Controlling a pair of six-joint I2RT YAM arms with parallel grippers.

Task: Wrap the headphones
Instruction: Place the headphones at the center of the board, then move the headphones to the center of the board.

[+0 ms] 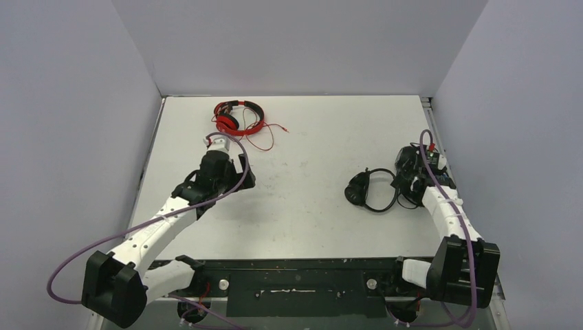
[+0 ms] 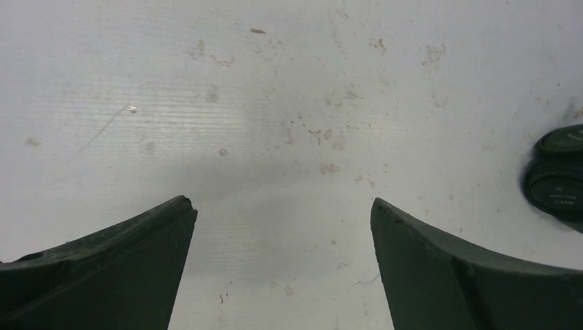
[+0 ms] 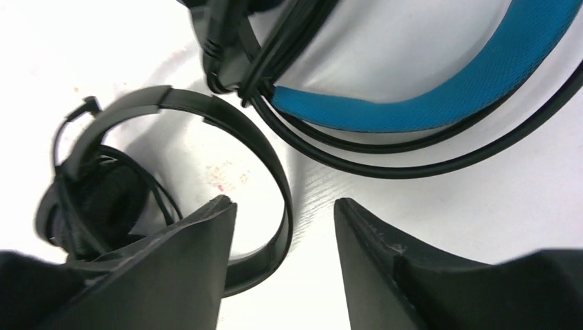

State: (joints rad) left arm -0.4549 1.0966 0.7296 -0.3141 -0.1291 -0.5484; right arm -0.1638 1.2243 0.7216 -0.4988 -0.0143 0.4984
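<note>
My left pincer (image 2: 280,204) gapes wide above the white table (image 2: 275,103), gripping nothing. My right pincer (image 3: 283,203) stands partly parted and empty over the all-black headphones (image 3: 185,102) and the blue-banded headphones (image 3: 440,103) at the table's right side. The red headphones (image 1: 238,117) lie at the far edge, cord sprawling loose.

The blue-banded headphones (image 3: 426,113) run off the right wrist view's top edge.

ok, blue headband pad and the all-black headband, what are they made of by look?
Blue headband pad: looks like woven fabric, matte; a fine weave texture shows. Black headband: probably hard plastic, smooth with a faint sheen and moulded seam lines.
</note>
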